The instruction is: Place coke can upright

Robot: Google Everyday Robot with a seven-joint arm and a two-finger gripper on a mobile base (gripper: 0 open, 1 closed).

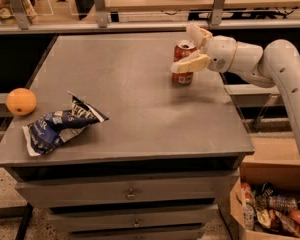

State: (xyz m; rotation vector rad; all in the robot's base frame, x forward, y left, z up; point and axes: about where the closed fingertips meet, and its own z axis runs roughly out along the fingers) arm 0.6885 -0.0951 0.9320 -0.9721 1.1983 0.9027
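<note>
The red coke can (182, 77) stands upright on the grey table (135, 79), near its back right. My gripper (183, 48) reaches in from the right, its white arm (285, 69) coming over the table's right edge. Its fingers are spread on either side of the can: the near finger (191, 63) crosses in front of the can's middle, and the far finger (197, 34) sits behind and above its top. The gripper is open and holds nothing.
A round orange (21, 101) lies at the table's left edge, with a crumpled blue-and-white chip bag (60, 126) beside it at the front left. Drawers (130, 194) are under the tabletop. A cardboard box of rubbish (270, 209) sits on the floor at right.
</note>
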